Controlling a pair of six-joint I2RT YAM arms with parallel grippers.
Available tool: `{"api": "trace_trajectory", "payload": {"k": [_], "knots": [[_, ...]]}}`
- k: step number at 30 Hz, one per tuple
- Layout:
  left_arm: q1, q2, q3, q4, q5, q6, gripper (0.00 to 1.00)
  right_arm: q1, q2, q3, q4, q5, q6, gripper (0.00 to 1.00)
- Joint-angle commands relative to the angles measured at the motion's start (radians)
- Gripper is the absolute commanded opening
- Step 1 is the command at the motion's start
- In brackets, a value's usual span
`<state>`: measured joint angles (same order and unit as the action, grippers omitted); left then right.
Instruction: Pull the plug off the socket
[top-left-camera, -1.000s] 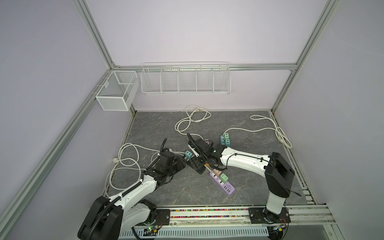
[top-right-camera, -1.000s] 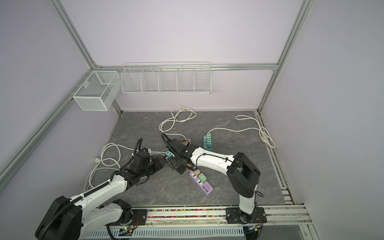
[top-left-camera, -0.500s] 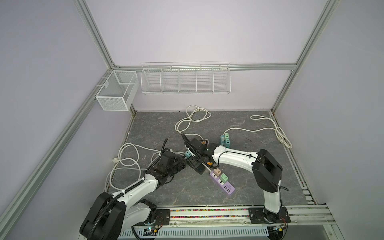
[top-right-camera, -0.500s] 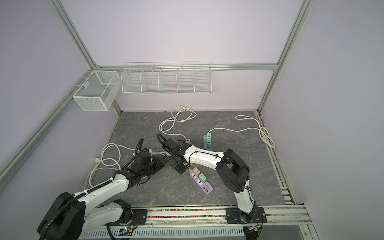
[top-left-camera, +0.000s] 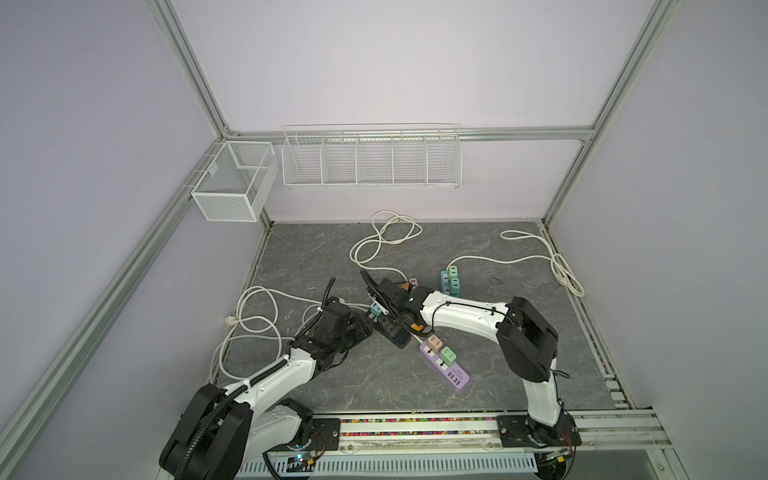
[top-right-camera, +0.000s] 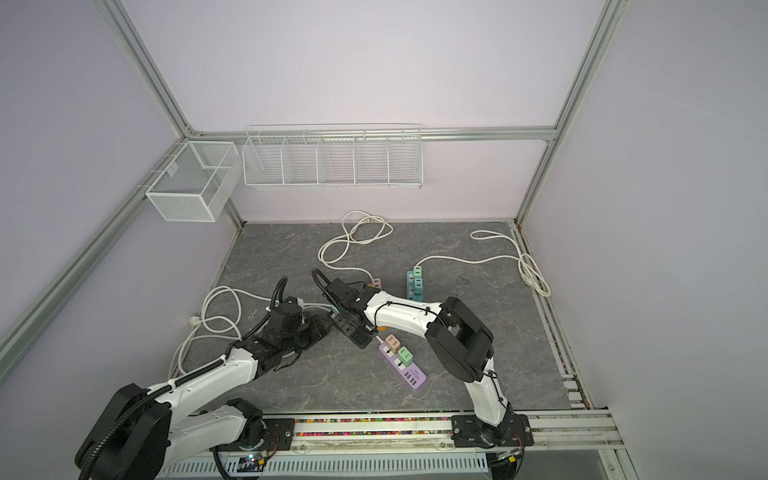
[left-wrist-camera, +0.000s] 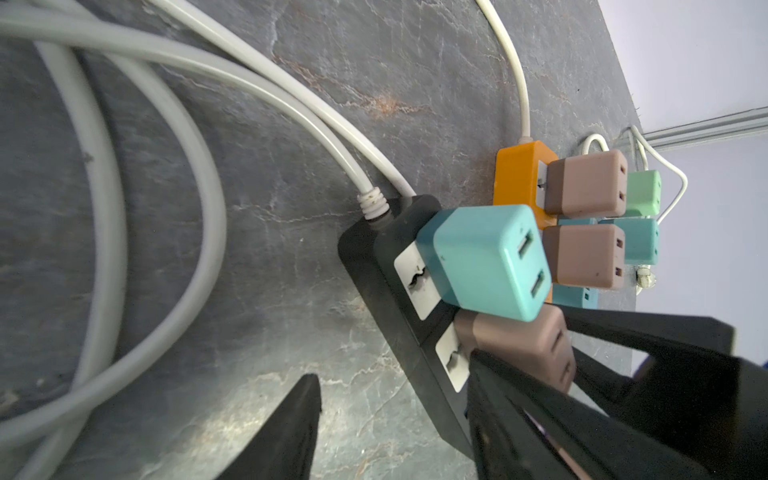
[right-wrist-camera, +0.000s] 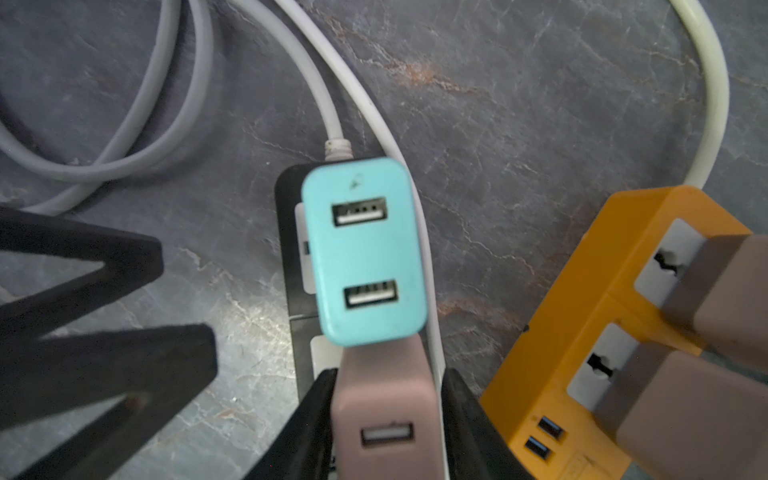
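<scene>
Right claw (right-wrist-camera: 388, 376) has clamped the brown plug (right-wrist-camera: 384, 415) — black strip (left-wrist-camera: 374, 274) holds two — left claw (right-wrist-camera: 187, 299) spread.

That bench (left-wrist-camera: 415, 83) looks like matt veined slate; the brown plug (right-wrist-camera: 378, 395) on the black strip (left-wrist-camera: 374, 274) is smooth low-sheen plastic, cords (left-wrist-camera: 212, 232) beside it rubbery-looking.

**Tight quarters at the black strip**

The teal plug (right-wrist-camera: 365, 253) stands just beside the pink plug (right-wrist-camera: 380, 395) on the black strip (right-wrist-camera: 289, 195), with no gap between them. The orange strip (right-wrist-camera: 573, 299) lies near on one flank, and a white cord (right-wrist-camera: 322, 93) runs between. Bare table (top-left-camera: 374, 382) lies open near the front edge.
</scene>
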<state>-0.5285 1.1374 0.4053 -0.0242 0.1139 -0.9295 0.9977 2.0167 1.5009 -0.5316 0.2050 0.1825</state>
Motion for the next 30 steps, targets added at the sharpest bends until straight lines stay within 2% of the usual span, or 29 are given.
{"api": "trace_trajectory", "payload": {"k": [1,6,10,18,24,30], "knots": [[-0.004,-0.022,-0.009,0.0,0.013,0.002,0.58,0.007,0.016,0.01,-0.023,-0.002,0.0,0.41],[-0.004,-0.048,-0.013,-0.037,0.011,0.004,0.58,0.025,-0.002,0.002,-0.024,0.011,0.02,0.37],[-0.004,-0.03,-0.009,-0.016,0.05,0.004,0.58,0.05,-0.015,-0.008,-0.015,0.018,0.062,0.33],[-0.004,0.011,-0.026,0.024,0.058,-0.002,0.57,0.07,-0.005,-0.021,0.008,0.02,0.143,0.3],[-0.004,0.082,-0.008,0.072,0.08,-0.015,0.44,0.069,0.008,-0.014,0.021,0.028,0.166,0.31],[-0.005,0.13,-0.011,0.1,0.074,-0.015,0.41,0.067,0.008,-0.01,0.017,0.04,0.159,0.35]]}}
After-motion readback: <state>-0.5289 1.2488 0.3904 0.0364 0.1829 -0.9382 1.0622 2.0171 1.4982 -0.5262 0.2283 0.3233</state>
